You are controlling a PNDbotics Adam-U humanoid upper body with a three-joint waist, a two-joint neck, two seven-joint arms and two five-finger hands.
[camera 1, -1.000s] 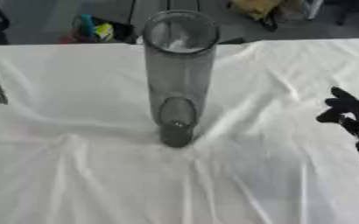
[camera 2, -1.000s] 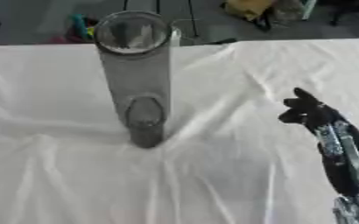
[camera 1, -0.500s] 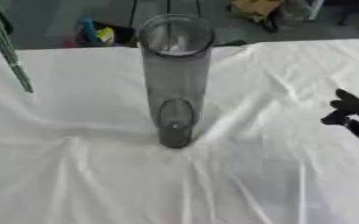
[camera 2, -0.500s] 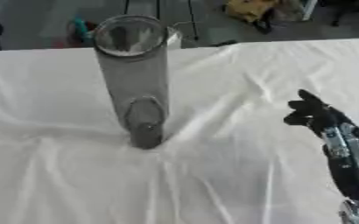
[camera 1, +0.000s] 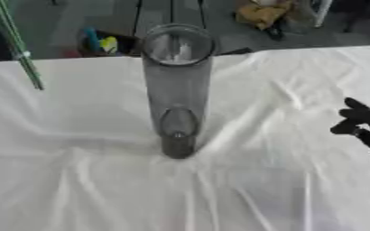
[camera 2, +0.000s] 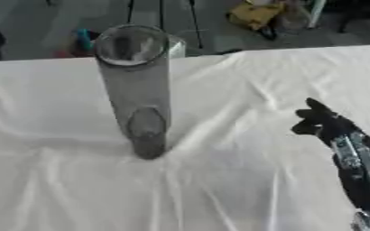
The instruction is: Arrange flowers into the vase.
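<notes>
The right hand [camera 2: 324,122] is held above the white cloth [camera 2: 219,189], fingers spread open, holding nothing. The vase [camera 1: 177,90] stands upright well left of it; green stems [camera 1: 16,43] hang farther left.

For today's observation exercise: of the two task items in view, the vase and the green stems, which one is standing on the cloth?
The clear cylindrical vase stands upright on the white cloth. The green stems hang at the upper left.
</notes>
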